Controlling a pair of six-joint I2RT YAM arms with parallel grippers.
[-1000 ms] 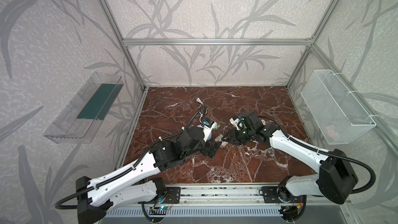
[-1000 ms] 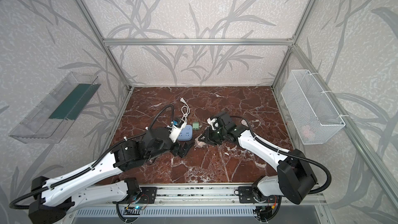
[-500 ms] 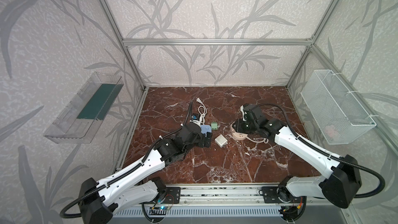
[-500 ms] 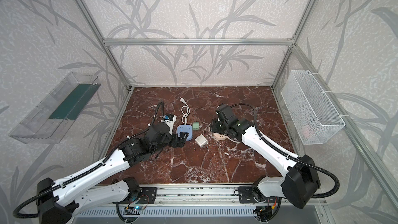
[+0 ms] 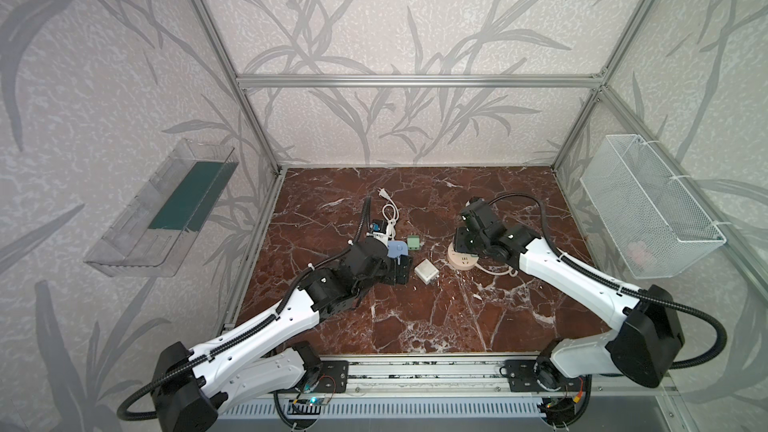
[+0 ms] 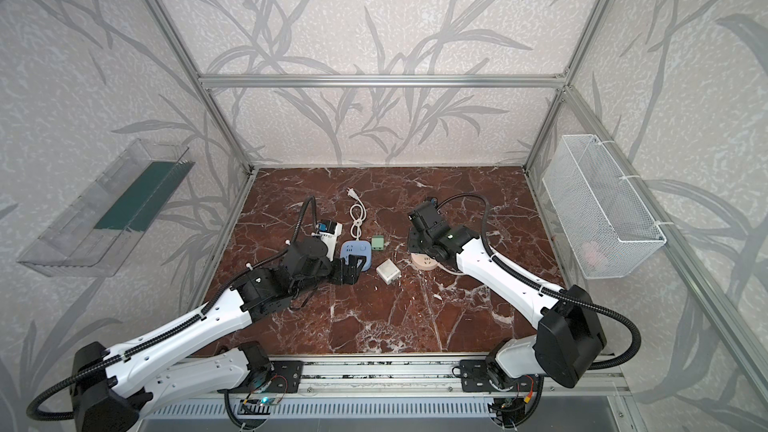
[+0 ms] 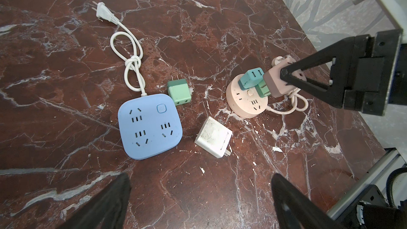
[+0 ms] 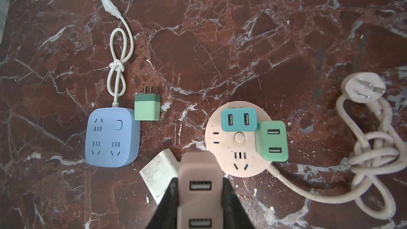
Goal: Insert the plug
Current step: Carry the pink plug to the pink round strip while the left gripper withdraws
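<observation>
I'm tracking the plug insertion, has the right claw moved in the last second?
Yes. The right claw, holding the pink adapter, has shifted right: from the white charger to above the round pink socket.

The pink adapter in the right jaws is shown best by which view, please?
The right wrist view: the pink adapter fills the foreground between the jaws, both USB ports facing the camera. The left wrist view shows it smaller, side-on, by the round pink strip. Both top views hide it under the right arm.
</observation>
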